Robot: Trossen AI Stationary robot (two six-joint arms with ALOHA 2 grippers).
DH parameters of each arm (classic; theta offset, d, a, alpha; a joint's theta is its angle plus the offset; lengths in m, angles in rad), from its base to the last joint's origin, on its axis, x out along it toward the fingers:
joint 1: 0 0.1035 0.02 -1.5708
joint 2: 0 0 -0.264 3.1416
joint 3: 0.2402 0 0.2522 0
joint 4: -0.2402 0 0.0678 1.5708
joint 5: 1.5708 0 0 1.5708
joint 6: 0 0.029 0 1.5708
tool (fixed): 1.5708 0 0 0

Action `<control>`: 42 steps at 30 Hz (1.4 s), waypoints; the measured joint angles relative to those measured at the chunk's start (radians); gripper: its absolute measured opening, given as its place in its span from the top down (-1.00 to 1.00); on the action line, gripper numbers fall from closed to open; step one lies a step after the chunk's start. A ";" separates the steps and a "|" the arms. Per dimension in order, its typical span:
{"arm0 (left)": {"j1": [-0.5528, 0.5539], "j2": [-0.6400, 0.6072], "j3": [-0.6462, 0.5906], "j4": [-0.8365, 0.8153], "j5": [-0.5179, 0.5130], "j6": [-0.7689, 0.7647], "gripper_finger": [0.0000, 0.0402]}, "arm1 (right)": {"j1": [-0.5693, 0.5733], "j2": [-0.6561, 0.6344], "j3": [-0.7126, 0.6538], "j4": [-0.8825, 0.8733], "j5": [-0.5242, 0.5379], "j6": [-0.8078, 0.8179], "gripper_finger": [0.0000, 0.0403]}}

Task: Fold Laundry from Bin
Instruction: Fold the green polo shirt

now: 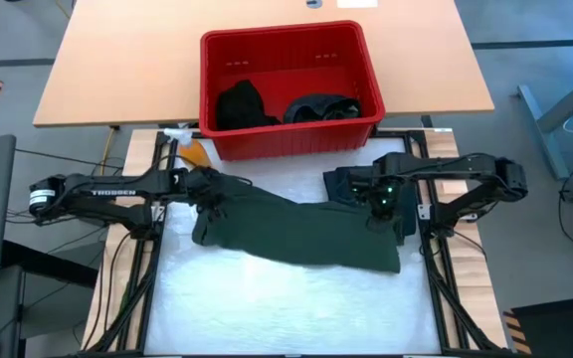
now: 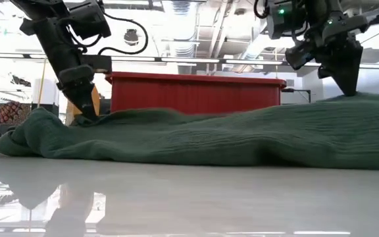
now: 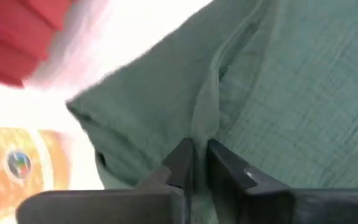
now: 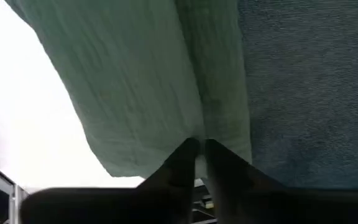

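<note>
We saw the green garment point(image 1: 296, 234) spread flat across the white table point(image 1: 267, 308), just in front of the red bin point(image 1: 288, 88), which held more dark laundry point(image 1: 242, 104). The left gripper point(image 1: 210, 195) pinched a fold at the garment's left end, fingers point(image 3: 182, 163) nearly together. The right gripper point(image 1: 383, 207) pinched its right edge likewise, beside a blue cloth point(image 1: 346, 184).
</note>
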 joint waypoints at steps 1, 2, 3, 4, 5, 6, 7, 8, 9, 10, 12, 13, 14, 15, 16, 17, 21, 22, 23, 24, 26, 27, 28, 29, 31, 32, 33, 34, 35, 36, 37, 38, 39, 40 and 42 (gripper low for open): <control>0.000 0.001 0.010 -0.004 -0.006 0.003 0.80 | -0.003 0.001 0.000 -0.003 0.011 0.000 0.59; 0.000 0.002 0.020 -0.022 -0.017 0.004 0.75 | -0.006 0.001 0.000 -0.010 0.028 0.000 0.54; 0.000 0.000 0.028 -0.044 -0.036 0.005 0.70 | -0.010 0.001 0.000 -0.018 0.035 -0.001 0.49; 0.000 0.000 0.037 -0.063 -0.055 0.007 0.64 | -0.016 0.001 0.000 -0.025 0.035 -0.002 0.45; 0.000 0.002 0.048 -0.085 -0.074 0.007 0.59 | -0.022 0.001 0.000 -0.031 0.036 -0.004 0.41; 0.000 0.002 0.062 -0.114 -0.091 0.008 0.55 | -0.027 0.001 0.000 -0.040 0.035 -0.004 0.37; 0.000 0.001 0.079 -0.146 -0.109 0.007 0.51 | -0.031 0.001 0.000 -0.047 0.036 -0.002 0.33; 0.000 0.001 0.095 -0.177 -0.121 0.009 0.47 | -0.036 -0.002 0.000 -0.057 0.035 0.003 0.30; 0.000 0.001 0.112 -0.204 -0.125 0.016 0.44 | -0.036 -0.004 0.000 -0.063 0.036 0.013 0.27; 0.000 0.001 0.126 -0.225 -0.120 0.025 0.42 | -0.036 -0.006 0.000 -0.066 0.035 0.027 0.25; 0.000 0.001 0.154 -0.246 -0.093 0.039 0.40 | -0.034 -0.017 0.000 -0.070 0.036 0.059 0.23; -0.002 0.000 0.163 -0.247 -0.066 0.043 0.39 | -0.033 -0.023 0.000 -0.071 0.035 0.080 0.22; -0.005 -0.003 0.167 -0.247 -0.031 0.045 0.39 | -0.030 -0.033 0.001 -0.074 0.034 0.104 0.23; -0.008 -0.008 0.168 -0.249 0.017 0.047 0.39 | -0.024 -0.044 0.003 -0.075 0.034 0.134 0.23; -0.015 -0.011 0.168 -0.255 0.069 0.047 0.39 | -0.016 -0.057 0.008 -0.075 0.034 0.165 0.23; -0.023 -0.016 0.162 -0.257 0.116 0.044 0.39 | -0.006 -0.072 0.015 -0.074 0.034 0.197 0.24; -0.100 -0.072 0.091 -0.257 0.256 0.000 0.39 | 0.065 -0.147 0.047 -0.041 0.034 0.351 0.29; -0.131 -0.086 0.068 -0.248 0.270 -0.019 0.39 | 0.090 -0.168 0.051 -0.009 0.036 0.394 0.30; -0.167 -0.101 0.038 -0.236 0.275 -0.041 0.39 | 0.120 -0.189 0.051 0.032 0.041 0.440 0.31; -0.204 -0.112 0.008 -0.224 0.263 -0.059 0.39 | 0.152 -0.207 0.051 0.083 0.060 0.483 0.32; -0.271 -0.123 -0.056 -0.152 0.211 -0.117 0.39 | 0.227 -0.230 0.051 0.195 0.133 0.548 0.34; -0.299 -0.123 -0.086 -0.084 0.183 -0.146 0.39 | 0.268 -0.234 0.051 0.247 0.181 0.563 0.34; -0.324 -0.122 -0.113 -0.009 0.162 -0.174 0.39 | 0.309 -0.234 0.051 0.298 0.235 0.570 0.34; -0.346 -0.115 -0.136 0.070 0.138 -0.203 0.39 | 0.353 -0.226 0.051 0.347 0.291 0.572 0.34; -0.381 -0.091 -0.165 0.197 0.075 -0.249 0.39 | 0.429 -0.201 0.043 0.450 0.377 0.572 0.35; -0.394 -0.075 -0.170 0.211 0.034 -0.267 0.39 | 0.461 -0.184 0.031 0.502 0.392 0.570 0.35; -0.402 -0.058 -0.170 0.202 0.003 -0.283 0.39 | 0.483 -0.166 0.014 0.552 0.390 0.564 0.35; -0.409 -0.033 -0.171 0.180 -0.011 -0.298 0.39 | 0.498 -0.149 -0.005 0.605 0.379 0.556 0.35; -0.416 -0.006 -0.171 0.142 -0.010 -0.314 0.39 | 0.510 -0.130 -0.026 0.654 0.357 0.553 0.35; -0.423 0.021 -0.171 0.095 0.006 -0.333 0.39 | 0.516 -0.112 -0.043 0.688 0.342 0.551 0.35; -0.432 0.049 -0.173 0.054 0.029 -0.352 0.39 | 0.523 -0.098 -0.056 0.712 0.339 0.550 0.35; -0.441 0.079 -0.174 0.025 0.054 -0.369 0.39 | 0.527 -0.088 -0.068 0.732 0.330 0.552 0.35; -0.454 0.105 -0.174 0.008 0.074 -0.385 0.39 | 0.528 -0.080 -0.080 0.750 0.325 0.554 0.35; -0.469 0.130 -0.176 -0.003 0.101 -0.401 0.39 | 0.529 -0.075 -0.087 0.761 0.324 0.560 0.35; -0.513 0.168 -0.166 -0.030 0.123 -0.424 0.39 | 0.529 -0.074 -0.098 0.765 0.321 0.584 0.35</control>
